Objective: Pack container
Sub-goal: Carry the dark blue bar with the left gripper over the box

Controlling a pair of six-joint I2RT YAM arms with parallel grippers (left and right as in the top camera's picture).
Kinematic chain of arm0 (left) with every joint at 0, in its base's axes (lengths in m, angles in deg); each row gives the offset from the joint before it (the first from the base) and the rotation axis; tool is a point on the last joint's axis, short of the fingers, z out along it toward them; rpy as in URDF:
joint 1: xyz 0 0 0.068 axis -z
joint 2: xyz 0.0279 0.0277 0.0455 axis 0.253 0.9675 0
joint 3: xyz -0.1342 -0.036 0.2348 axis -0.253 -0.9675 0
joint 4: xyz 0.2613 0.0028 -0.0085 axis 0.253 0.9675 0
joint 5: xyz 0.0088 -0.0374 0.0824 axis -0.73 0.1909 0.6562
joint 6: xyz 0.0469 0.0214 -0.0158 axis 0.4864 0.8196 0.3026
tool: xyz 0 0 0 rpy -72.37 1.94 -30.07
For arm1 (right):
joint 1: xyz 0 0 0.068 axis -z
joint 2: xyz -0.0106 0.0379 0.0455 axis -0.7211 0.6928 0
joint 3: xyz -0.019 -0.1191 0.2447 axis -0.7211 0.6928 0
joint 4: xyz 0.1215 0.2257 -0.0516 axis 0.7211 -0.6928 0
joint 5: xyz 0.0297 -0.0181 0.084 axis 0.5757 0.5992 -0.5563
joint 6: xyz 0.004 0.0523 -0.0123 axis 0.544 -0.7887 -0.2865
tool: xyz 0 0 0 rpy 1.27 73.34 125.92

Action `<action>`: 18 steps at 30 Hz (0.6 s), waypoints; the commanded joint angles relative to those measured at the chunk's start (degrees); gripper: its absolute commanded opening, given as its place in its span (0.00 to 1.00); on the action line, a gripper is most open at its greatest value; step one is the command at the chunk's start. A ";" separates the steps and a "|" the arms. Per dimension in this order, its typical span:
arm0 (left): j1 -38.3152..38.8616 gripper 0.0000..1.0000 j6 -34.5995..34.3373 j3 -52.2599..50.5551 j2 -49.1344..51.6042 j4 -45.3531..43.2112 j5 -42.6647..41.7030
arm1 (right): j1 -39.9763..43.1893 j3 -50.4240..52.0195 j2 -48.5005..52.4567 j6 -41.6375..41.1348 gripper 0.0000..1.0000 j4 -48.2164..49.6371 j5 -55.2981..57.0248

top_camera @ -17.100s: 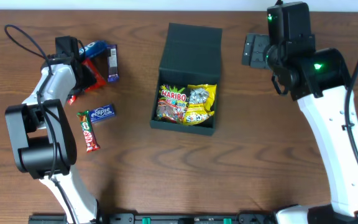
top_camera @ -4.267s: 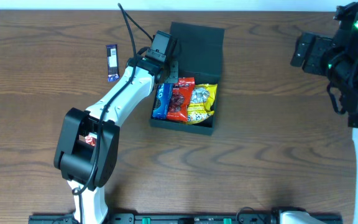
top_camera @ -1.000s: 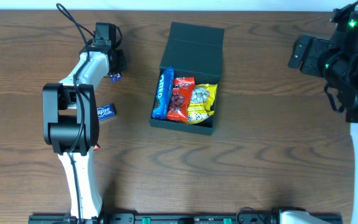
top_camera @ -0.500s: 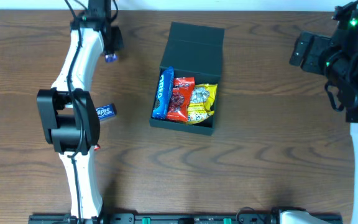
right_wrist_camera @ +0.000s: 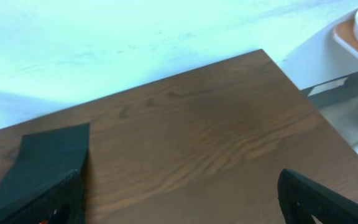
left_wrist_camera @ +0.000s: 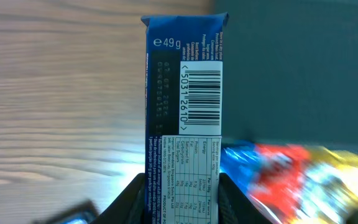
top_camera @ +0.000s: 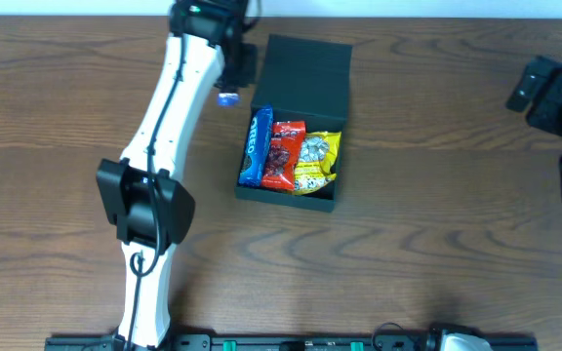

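The container (top_camera: 292, 194) is a dark teal-black box in the middle of the table, with its flap lid (top_camera: 305, 66) open at the back. Inside lie a blue Oreo packet (top_camera: 258, 146), a red packet (top_camera: 283, 154) and a yellow packet (top_camera: 316, 161). My left gripper (top_camera: 230, 80) is shut on a blue snack bar (left_wrist_camera: 185, 118), barcode side up, and holds it above the table just left of the lid. In the left wrist view the container (left_wrist_camera: 291, 68) is at the right. My right gripper (right_wrist_camera: 185, 214) is open and empty at the far right (top_camera: 552, 90).
The left arm (top_camera: 164, 127) stretches from the front edge up across the left half of the table. In the right wrist view the table's far corner (right_wrist_camera: 263, 53) and the container's dark lid (right_wrist_camera: 48, 155) show.
My left gripper has carried the blue bar to the right, from the far left back of the table to beside the container's lid. The right arm has shifted to the right.
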 commanded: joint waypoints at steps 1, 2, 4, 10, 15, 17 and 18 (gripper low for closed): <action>-0.68 0.06 1.14 -3.02 -8.35 -0.35 -3.58 | 1.20 -0.20 0.59 2.19 0.99 0.15 -2.23; -0.61 0.06 1.25 -6.34 -10.49 -1.49 -2.10 | 1.29 -0.17 0.68 2.51 0.99 0.31 -2.43; -0.44 0.06 1.25 -14.34 -14.58 -5.03 -1.55 | 1.36 -0.17 0.79 2.54 0.99 0.66 -2.45; 3.52 0.06 2.10 -40.39 -24.55 -19.71 -1.16 | 1.36 -0.17 0.98 2.54 0.99 0.33 -2.60; 10.40 0.06 -1.60 -45.59 -24.11 -23.80 4.59 | 1.36 -0.17 1.11 2.49 0.99 -0.48 -4.11; 12.81 0.06 -5.57 -45.59 -22.91 -23.96 5.64 | 1.36 -0.17 1.20 2.49 0.99 -1.01 -4.83; 13.64 0.06 -6.95 -45.62 -22.40 -23.98 5.55 | 1.36 -0.17 1.22 2.49 0.99 -1.38 -4.98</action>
